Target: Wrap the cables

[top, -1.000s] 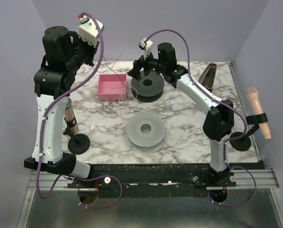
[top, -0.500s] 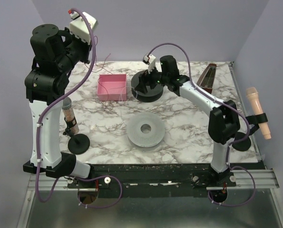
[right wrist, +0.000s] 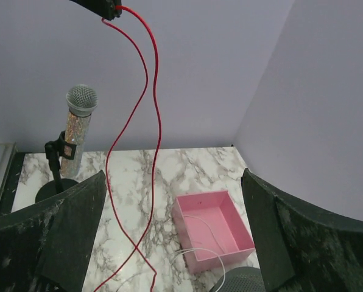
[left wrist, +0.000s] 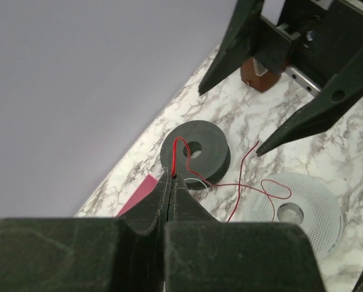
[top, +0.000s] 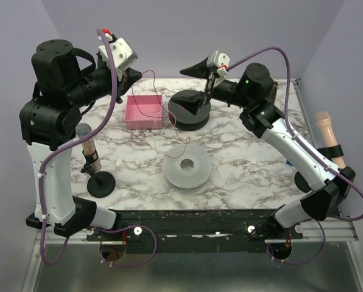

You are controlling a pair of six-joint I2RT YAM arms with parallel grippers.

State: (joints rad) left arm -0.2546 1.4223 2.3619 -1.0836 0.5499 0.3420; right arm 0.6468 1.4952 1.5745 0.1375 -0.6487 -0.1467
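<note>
Up and to the left of the black spool [top: 189,112], finds the left claw [top: 134,75] swung higher and nearer than a second ago, pinched fully shut on the red wire [right wrist: 156,91] with no gap between the fingers. Has drawn that wire up from the pink box [top: 144,111] just left of the spool, so that it now hangs in a slack curve from the pinch down to the spool's left edge, with loose loops trailing in front of the spool, on the side of the pale spool [top: 187,165]. Cannot tell whether any end is caught on the spool itself. Above the spool and slightly right, shows the right claw [top: 190,91] lifted higher from where it hovered well above the spool a second ago, spread wide and holding nothing. Reads as the right claw coming in open to take the wire from the left claw, with the wire draped at the spool and not yet wound round it. Probably calls next for the right claw to close on the wire at the left claw's tip. Risks so thin a thread slipping off.
</note>
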